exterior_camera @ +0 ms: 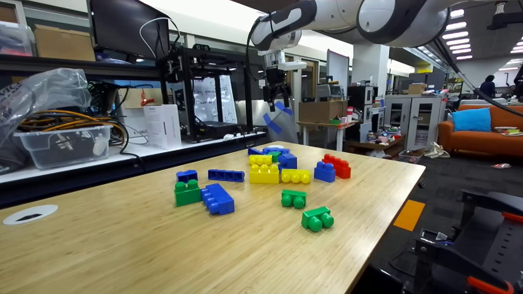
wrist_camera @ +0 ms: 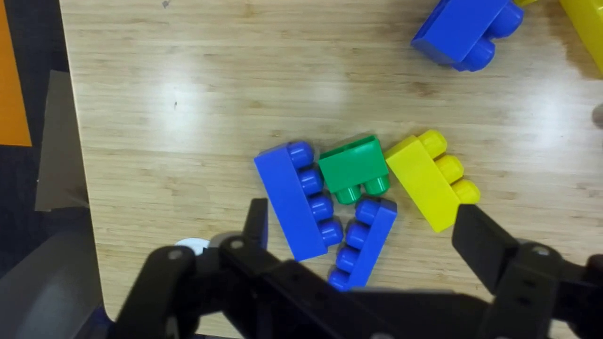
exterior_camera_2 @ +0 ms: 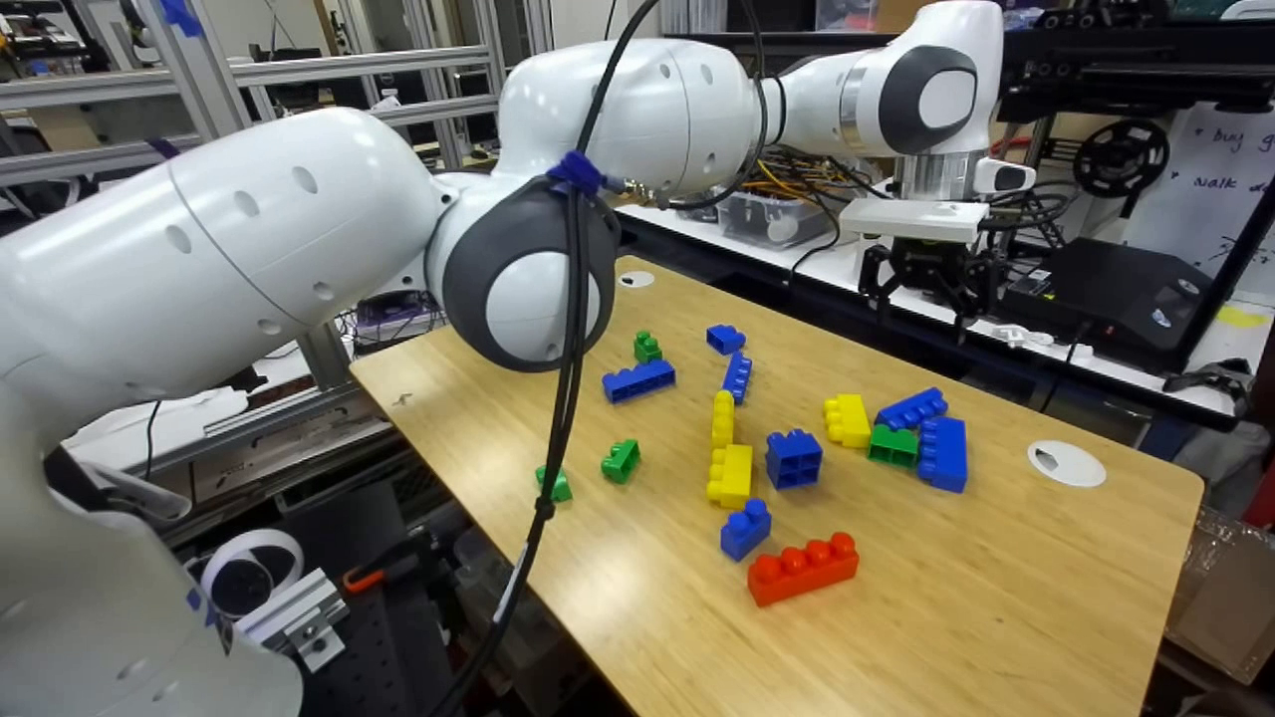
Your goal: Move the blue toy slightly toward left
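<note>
Two squarish blue bricks lie apart; I cannot tell which is the blue toy. The chunky blue brick [exterior_camera_2: 794, 459] lies beside the yellow bricks. It is partly hidden behind yellow in an exterior view [exterior_camera: 287, 161] and sits at the top right of the wrist view [wrist_camera: 461, 33]. The smaller two-stud blue brick [exterior_camera_2: 745, 529] is beside the red brick [exterior_camera_2: 803, 569]; it also shows in an exterior view [exterior_camera: 324, 171]. My gripper [wrist_camera: 362, 211] is open and empty, high above the far bricks, as both exterior views show [exterior_camera: 279, 104] [exterior_camera_2: 918, 304]. It touches no brick.
Below the gripper lie a long blue bar [wrist_camera: 292, 202], a green brick [wrist_camera: 355, 165], a thin blue bar [wrist_camera: 372, 245] and a yellow brick [wrist_camera: 426, 183]. More yellow, green and blue bricks are spread over the table [exterior_camera: 143, 253]. A shelf with a 3D printer [exterior_camera: 216, 126] runs alongside.
</note>
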